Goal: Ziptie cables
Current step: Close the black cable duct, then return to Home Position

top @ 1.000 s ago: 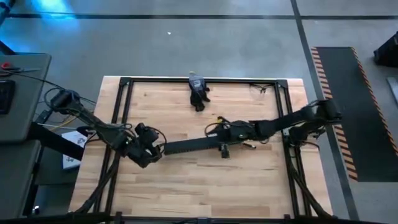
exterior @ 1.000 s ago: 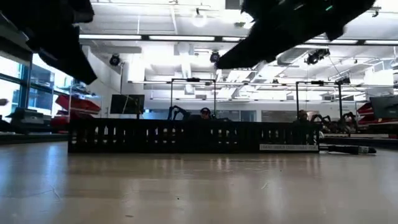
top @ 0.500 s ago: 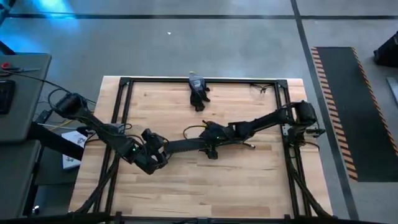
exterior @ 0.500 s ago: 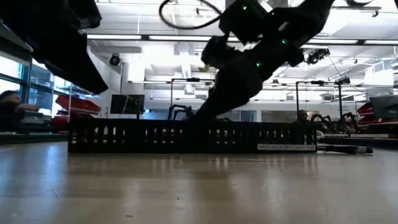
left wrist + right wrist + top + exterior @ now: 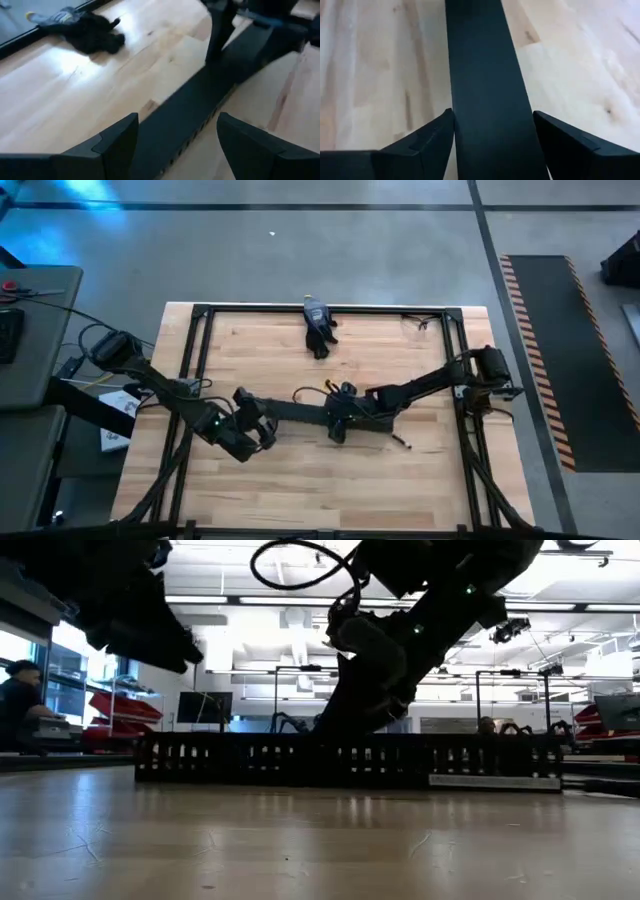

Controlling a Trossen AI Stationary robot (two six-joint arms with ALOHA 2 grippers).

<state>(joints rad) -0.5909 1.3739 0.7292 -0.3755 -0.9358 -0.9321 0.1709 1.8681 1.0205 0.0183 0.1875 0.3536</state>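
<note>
A long black comb-edged duct (image 5: 295, 411) lies flat along the middle of the table. My right gripper (image 5: 335, 423) stands open over its middle, one finger (image 5: 432, 142) at each long edge of the duct's flat top (image 5: 482, 75). My left gripper (image 5: 252, 430) hovers open near the duct's left end, and the duct (image 5: 195, 112) runs between and beyond its fingers. A faint tangle of thin wires, the cables (image 5: 418, 323), lies at the far right corner, away from both grippers. My right gripper comes down on the duct from above with its fingers across it, one at each long edge (image 5: 454, 125). I cannot tell whether the fingers touch the edges. The duct rests flat on the table (image 5: 350, 760).
A black glove-like bundle (image 5: 318, 335) lies at the far edge, also seen in the left wrist view (image 5: 92, 37). A small dark strip (image 5: 400, 442) lies right of the duct. A black frame (image 5: 195, 360) borders the table. A person sits in the room beyond (image 5: 18, 700).
My right gripper has swung toward the table's left edge along the duct and come down over its middle. My left gripper has edged a little toward the right. The duct has slid slightly along the table, showing farther right in the low view.
</note>
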